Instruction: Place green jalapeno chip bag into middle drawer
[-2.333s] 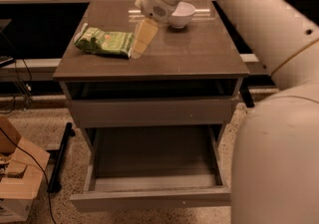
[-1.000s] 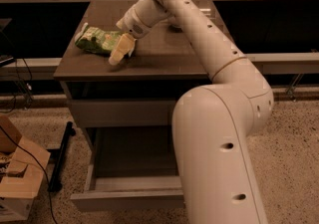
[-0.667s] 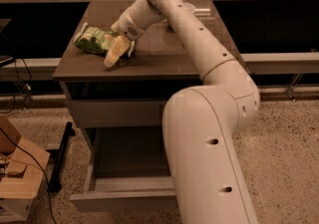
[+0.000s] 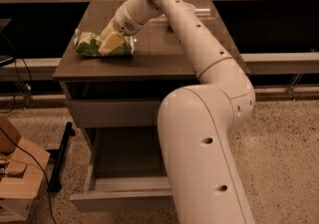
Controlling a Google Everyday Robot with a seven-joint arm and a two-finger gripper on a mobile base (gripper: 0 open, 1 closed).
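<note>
The green jalapeno chip bag (image 4: 88, 44) lies crinkled on the left part of the brown cabinet top (image 4: 149, 56). My gripper (image 4: 111, 43) is down at the bag's right half, reaching from the right and covering part of it. The middle drawer (image 4: 119, 200) is pulled open below, showing its dark flat bottom (image 4: 124, 156). My arm (image 4: 199, 133) hides the drawer's right part. The upper drawer front (image 4: 114, 113) is shut. The white bowl is hidden behind my arm.
A cardboard box (image 4: 15, 178) with a loose cable stands on the speckled floor at the lower left. A black stand leg (image 4: 60, 158) lies beside the open drawer. A rail and dark panels (image 4: 279, 24) run behind the cabinet.
My gripper has moved left across the cabinet top from beside the bowl and come down onto the chip bag. The bag and the open drawer have stayed in place.
</note>
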